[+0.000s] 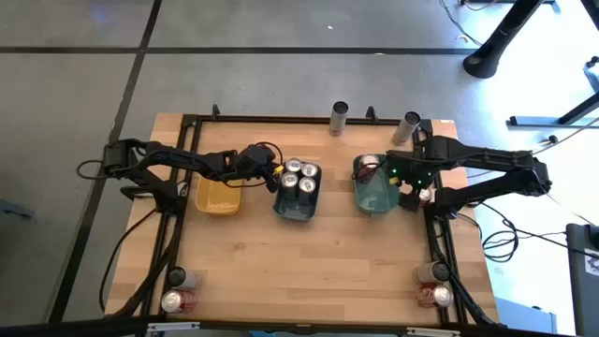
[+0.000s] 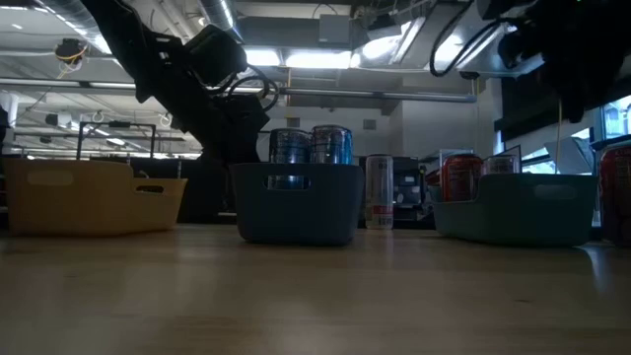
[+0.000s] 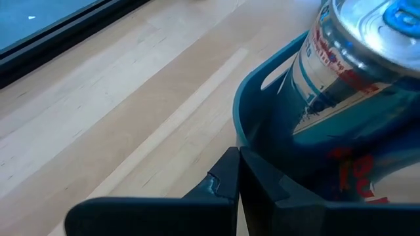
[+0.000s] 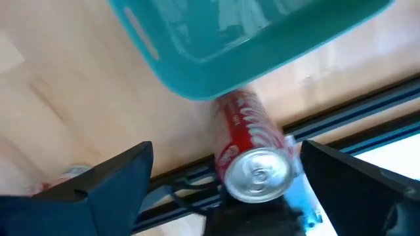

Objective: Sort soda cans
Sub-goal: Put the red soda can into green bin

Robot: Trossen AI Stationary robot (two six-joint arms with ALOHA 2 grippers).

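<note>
Several silver-and-blue soda cans stand in the grey-blue tray at mid-table. My left gripper is shut, its tips at that tray's left rim, between it and the yellow tray. One red can is in the teal tray. Another red can stands upright on the table at the teal tray's right side. My right gripper hangs open above it, pointing down, a finger on either side and clear of it. My left gripper's shut fingertips come slanting down from the table's left to the outer wall of the grey-blue tray, just below its rim by the handle slot. I cannot tell whether they touch it.
Two cans stand at the far edge. Two more lie or stand at the near left corner, and two at the near right corner. A black frame rail runs close beside the red can. Bare wood lies toward the near edge.
</note>
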